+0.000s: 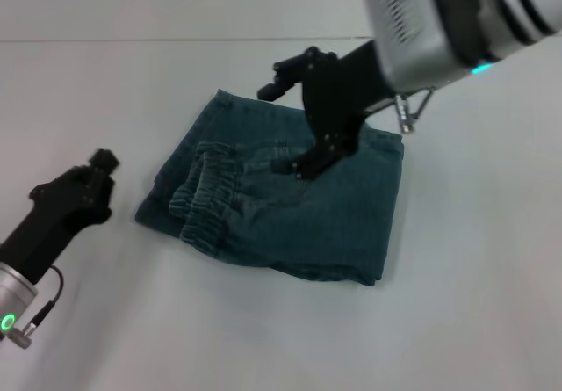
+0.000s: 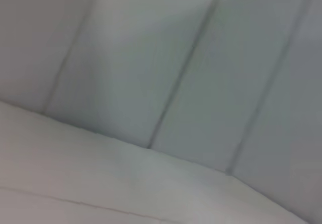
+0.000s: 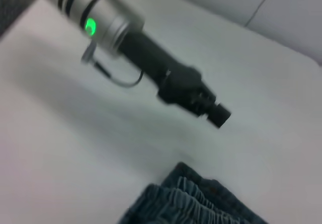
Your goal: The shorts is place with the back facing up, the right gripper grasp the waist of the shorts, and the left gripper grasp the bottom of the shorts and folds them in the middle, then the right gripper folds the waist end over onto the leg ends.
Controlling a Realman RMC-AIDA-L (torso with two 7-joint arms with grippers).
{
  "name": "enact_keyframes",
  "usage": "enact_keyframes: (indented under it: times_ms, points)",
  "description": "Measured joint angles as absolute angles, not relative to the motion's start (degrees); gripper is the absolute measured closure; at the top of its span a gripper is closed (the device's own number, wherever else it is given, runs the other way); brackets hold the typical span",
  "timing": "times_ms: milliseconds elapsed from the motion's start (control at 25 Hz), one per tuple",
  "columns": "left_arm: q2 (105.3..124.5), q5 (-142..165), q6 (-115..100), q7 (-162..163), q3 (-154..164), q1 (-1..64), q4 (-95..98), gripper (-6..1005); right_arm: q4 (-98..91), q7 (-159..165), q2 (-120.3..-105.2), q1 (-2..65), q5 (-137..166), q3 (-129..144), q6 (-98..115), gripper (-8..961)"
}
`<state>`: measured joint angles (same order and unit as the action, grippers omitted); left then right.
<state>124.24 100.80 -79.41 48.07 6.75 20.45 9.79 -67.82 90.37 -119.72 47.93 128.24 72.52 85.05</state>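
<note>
There is one pair of shorts (image 1: 290, 206), folded on one white table (image 1: 474, 303). It has one ruffled waistband (image 1: 206, 199) showing. There are two grippers: one left gripper (image 1: 104, 164) with one green light ring (image 1: 7, 322) on its wrist, and one right gripper (image 1: 290, 127) over the shorts.

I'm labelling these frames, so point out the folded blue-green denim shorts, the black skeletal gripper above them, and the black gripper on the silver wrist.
shorts (image 1: 334, 224), head view, on the plain denim panel.
right gripper (image 1: 299, 127), head view, between its spread fingertips.
left gripper (image 3: 219, 114), right wrist view, at its fingertip end.
</note>
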Motion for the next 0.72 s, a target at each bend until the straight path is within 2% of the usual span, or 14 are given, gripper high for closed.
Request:
enact_keyframes:
  times_ms: [240, 280, 320, 520, 720]
  points:
    - [123.99, 100.8, -83.3, 53.4, 19.5, 19.7, 16.9, 939, -70.6, 96.3, -119.76, 40.5, 122.6, 68.6, 87.4, 39]
    - [123.97, 100.8, -85.6, 54.8, 21.5, 19.2, 19.3, 939, -71.1, 97.1, -119.72, 36.6, 118.2, 66.9, 87.6, 38]
    - [123.97, 100.8, -85.6, 54.8, 21.5, 19.2, 19.3, 887, -71.1, 97.1, -119.72, 36.6, 118.2, 66.9, 87.6, 38]
    - [123.31, 102.9, -94.0, 56.8, 22.3, 18.3, 23.8, 668, -70.6, 93.6, -119.76, 23.4, 104.3, 63.2, 87.9, 37]
    - [120.87, 111.0, -97.3, 65.8, 22.6, 21.3, 27.5, 527, -61.1, 75.2, -119.97, 11.6, 91.8, 62.3, 88.5, 35]
